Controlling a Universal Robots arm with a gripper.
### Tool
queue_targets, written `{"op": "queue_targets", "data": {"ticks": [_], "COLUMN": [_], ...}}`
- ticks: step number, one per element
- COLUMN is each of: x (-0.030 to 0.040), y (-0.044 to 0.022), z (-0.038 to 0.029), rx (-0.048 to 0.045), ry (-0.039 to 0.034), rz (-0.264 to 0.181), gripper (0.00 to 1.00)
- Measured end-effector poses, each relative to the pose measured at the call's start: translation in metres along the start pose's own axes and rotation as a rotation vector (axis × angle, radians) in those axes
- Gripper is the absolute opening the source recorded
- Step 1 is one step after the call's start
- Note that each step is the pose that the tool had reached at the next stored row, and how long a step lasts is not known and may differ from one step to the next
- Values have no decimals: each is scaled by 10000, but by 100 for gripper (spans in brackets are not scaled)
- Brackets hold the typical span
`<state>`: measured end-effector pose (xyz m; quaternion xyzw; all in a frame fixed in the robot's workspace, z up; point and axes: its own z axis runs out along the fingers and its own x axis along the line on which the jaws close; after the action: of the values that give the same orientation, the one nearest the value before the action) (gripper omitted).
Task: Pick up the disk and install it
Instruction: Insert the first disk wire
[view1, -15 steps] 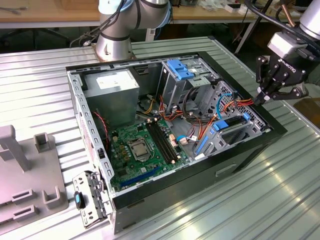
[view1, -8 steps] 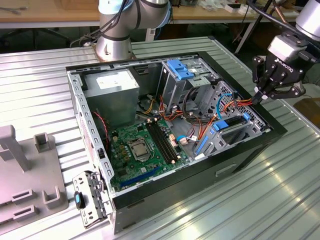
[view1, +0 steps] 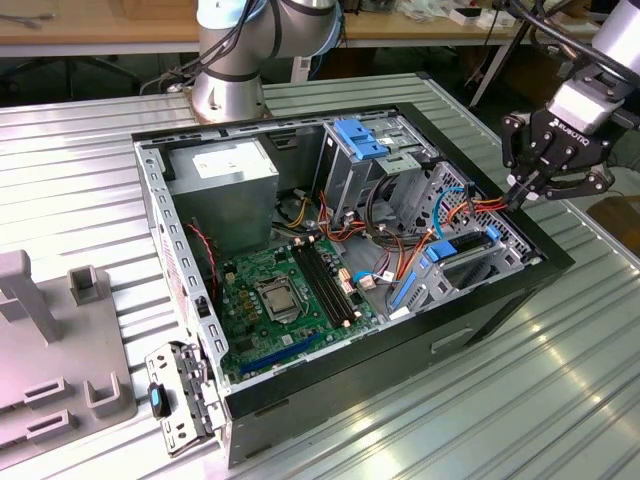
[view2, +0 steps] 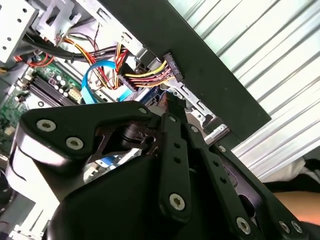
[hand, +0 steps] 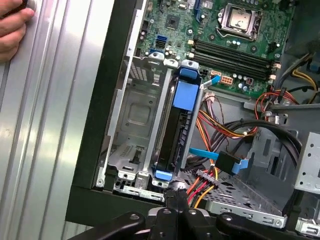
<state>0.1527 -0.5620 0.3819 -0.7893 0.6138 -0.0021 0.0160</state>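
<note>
The disk (hand: 176, 131) stands on edge in a slot of the metal drive cage (hand: 131, 115) at the case's side wall, its bright blue carrier showing at both ends. In the exterior view the disk (view1: 463, 245) sits low in the cage at the right end of the open computer case (view1: 480, 320). My black gripper (view1: 515, 197) hangs just above that end, shut, with nothing visible between its fingers. In both wrist views the gripper (hand: 175, 197) (view2: 167, 106) has its tips pressed together right at the disk's near end, beside a bundle of red, yellow and black power cables (view2: 145, 75).
A fixed blue bracket (view1: 365, 138) tops the taller drive cage. The motherboard (view1: 290, 290) and power supply (view1: 225, 170) fill the case floor. A blue cable with a black plug (hand: 222, 161) lies by the disk. A person's hand (hand: 12, 25) rests on the ribbed table. A grey fixture (view1: 50, 340) stands at the exterior view's left.
</note>
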Motion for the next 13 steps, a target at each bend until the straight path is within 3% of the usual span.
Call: {"op": "queue_targets", "data": {"ticks": [3,5,6,9,10,12,13], "x": [4,5,6,9,10,13,14], "y": [-15,-22,-25,-35,-40,-53,-56], "z": [6,9,11,17,19,23,24], "rx": [-8,-11,-13,-20,-22,-27,-29], "ry": [-13,-19,-20,-20,-22,-29,-32], "rz": [-473,-682,-784,-1071,-1151,-1441,-1580], "gripper": [25,25,34,40,47,48,54]}}
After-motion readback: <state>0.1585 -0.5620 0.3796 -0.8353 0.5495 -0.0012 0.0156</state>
